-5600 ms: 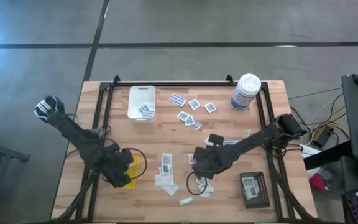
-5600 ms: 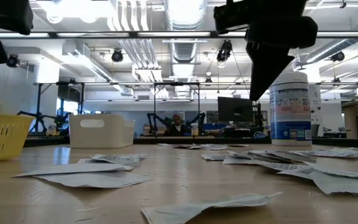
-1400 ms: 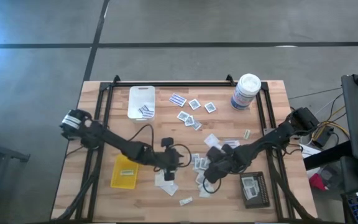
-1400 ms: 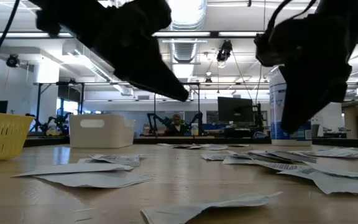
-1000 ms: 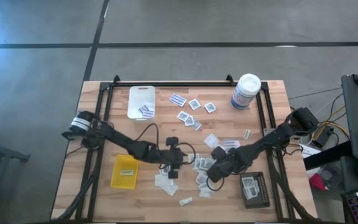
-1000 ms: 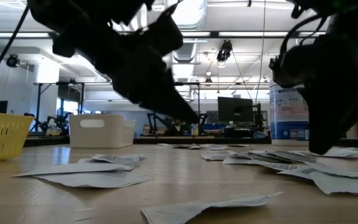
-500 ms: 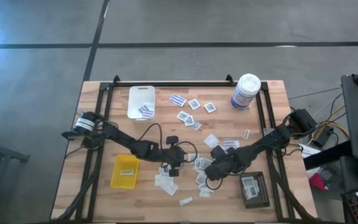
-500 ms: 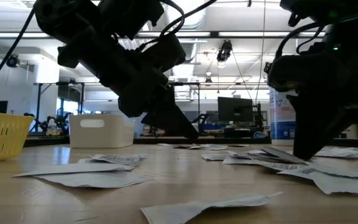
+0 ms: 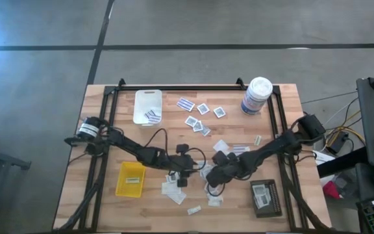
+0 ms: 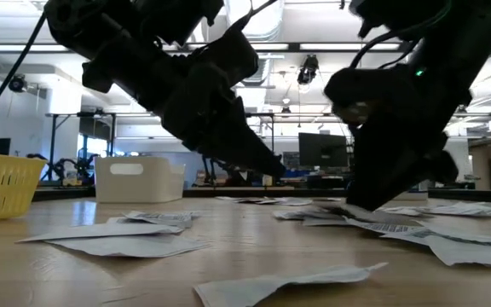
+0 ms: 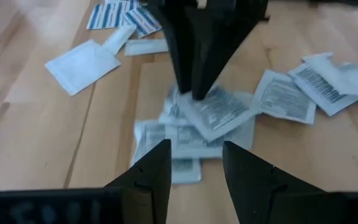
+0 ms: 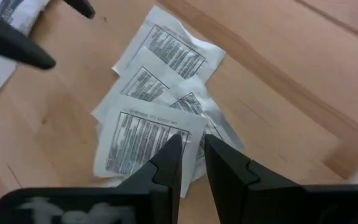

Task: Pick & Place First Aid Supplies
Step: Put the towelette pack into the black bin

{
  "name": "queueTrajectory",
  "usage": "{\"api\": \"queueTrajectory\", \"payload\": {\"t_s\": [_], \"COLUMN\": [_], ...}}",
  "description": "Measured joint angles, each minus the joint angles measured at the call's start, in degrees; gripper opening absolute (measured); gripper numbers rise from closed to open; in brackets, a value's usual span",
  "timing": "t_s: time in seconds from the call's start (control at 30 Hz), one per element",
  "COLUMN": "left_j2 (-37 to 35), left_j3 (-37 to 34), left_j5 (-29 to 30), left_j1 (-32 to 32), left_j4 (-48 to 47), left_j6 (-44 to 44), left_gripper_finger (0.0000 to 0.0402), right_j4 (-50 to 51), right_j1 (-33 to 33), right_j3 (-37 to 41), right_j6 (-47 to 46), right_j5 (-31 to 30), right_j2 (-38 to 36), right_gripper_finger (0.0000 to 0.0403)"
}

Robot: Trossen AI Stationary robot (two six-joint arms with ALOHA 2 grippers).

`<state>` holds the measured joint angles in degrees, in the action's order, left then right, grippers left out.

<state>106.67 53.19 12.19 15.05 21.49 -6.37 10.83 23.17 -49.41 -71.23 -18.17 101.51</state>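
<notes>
Wooden slatted table (image 9: 284, 97), frame centre: your right gripper (image 12: 191, 163) hovers just over a white printed paper packet (image 12: 143, 140); left gripper (image 11: 194, 163) hovers spread, empty.

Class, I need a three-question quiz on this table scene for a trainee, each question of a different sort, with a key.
1. True or false: the canister stands at the table's far edge, toward the right arm's side.
2. What colour is the tray on the left arm's side at the near edge? A) yellow B) red C) green
3. Fill in: the right gripper has its fingers close together over a white ____.

Key: 1 true. 2 A. 3 packet; whether it is gripped cannot be told. The left gripper, open, points at the same pile of packets.
</notes>
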Motion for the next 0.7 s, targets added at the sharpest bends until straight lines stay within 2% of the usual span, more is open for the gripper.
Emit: {"api": "queueTrajectory", "payload": {"t_s": [0.23,0.4,0.7], "left_j2": [0.0,0.0,1.1], "left_j3": [0.0,0.0,0.0], "left_j5": [-2.5,-2.7,-6.4], "left_j1": [0.2,0.6,0.7], "left_j4": [1.5,2.5,4.4], "left_j6": [-1.4,-1.4,-2.8], "left_gripper_finger": [0.0138,0.0138,0.0136], "right_j4": [-0.9,-0.3,-0.3], "right_j1": [0.0,0.0,-0.2], "right_j3": [-1.1,-1.9,-2.2], "right_j6": [1.0,3.7,3.9], "right_j5": [-0.2,0.2,0.1], "right_j2": [1.5,0.1,-2.2], "right_gripper_finger": [0.0068,0.0068,0.0068]}}
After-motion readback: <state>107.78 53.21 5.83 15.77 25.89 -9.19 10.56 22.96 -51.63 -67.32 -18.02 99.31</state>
